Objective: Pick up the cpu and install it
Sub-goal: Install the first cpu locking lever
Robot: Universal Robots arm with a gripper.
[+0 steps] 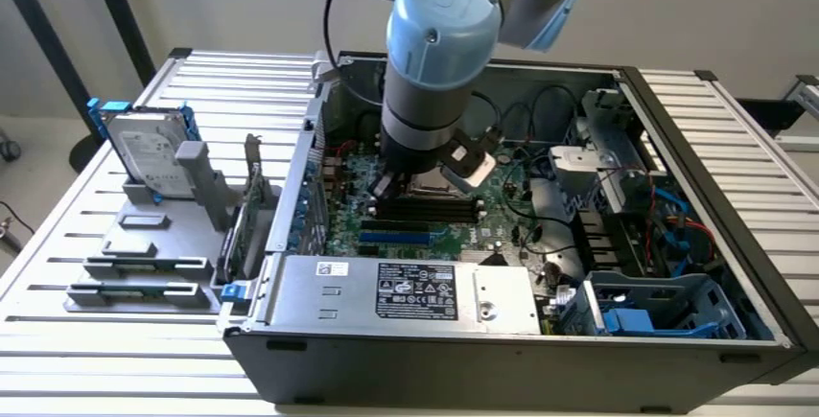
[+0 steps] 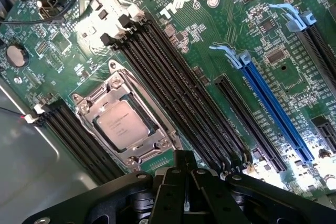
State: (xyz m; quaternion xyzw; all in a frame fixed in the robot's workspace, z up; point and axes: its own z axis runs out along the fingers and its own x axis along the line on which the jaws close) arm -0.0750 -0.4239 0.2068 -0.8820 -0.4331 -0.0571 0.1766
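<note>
The arm [image 1: 429, 72] is a grey tube with pale-blue joint caps and a black cable alongside; its claw [image 2: 185, 195] looks matte black, seemingly screw-studded.

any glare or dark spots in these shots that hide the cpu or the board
Wrist view: bright glare washes out the motherboard near the memory slots' ends and by the blue slot; the cpu in its socket is evenly lit and readable; the shut gripper is a dark mass. Exterior view: the arm blocks and shades the socket area.
</note>
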